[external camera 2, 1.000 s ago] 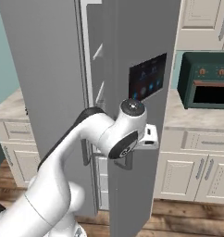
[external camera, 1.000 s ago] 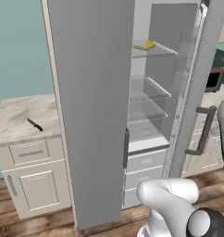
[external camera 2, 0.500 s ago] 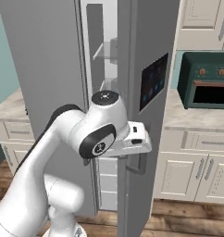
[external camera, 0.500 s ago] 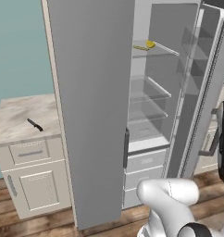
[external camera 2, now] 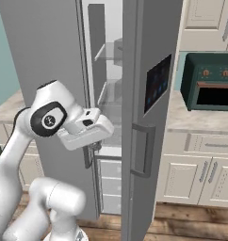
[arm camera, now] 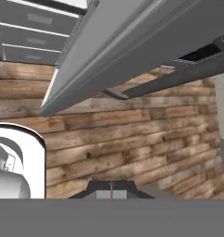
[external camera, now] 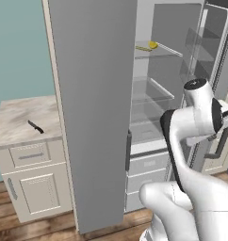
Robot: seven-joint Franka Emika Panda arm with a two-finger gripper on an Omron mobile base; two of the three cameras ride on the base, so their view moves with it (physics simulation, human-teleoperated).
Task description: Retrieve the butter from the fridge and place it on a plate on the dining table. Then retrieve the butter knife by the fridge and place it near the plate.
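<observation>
The fridge point(external camera: 149, 103) stands with only its right door open. On its top glass shelf lies the butter point(external camera: 143, 48), a thin olive-yellow stick, next to a rounder bright yellow item point(external camera: 153, 44). The butter knife point(external camera: 36, 126) rests on the small marble-topped cabinet left of the fridge. My gripper point(external camera 2: 93, 146) hangs in front of the fridge opening at lower-shelf height, pointing down, well below the butter. In the hand view the gripper point(arm camera: 111, 188) is shut with nothing between its tips, over the wooden floor. The plate and the dining table are out of view.
The closed left door point(external camera: 92, 94) stands between the marble-topped drawer cabinet point(external camera: 21, 127) and the fridge interior. The right door point(external camera 2: 151, 94), with its dark panel and handle point(external camera 2: 144, 153), stands just right of my hand. A green oven point(external camera 2: 210, 87) sits on the counter beyond.
My hand has left the right door's handle and swung left into the fridge opening. The right door stands wider open. The gripper stayed shut.
</observation>
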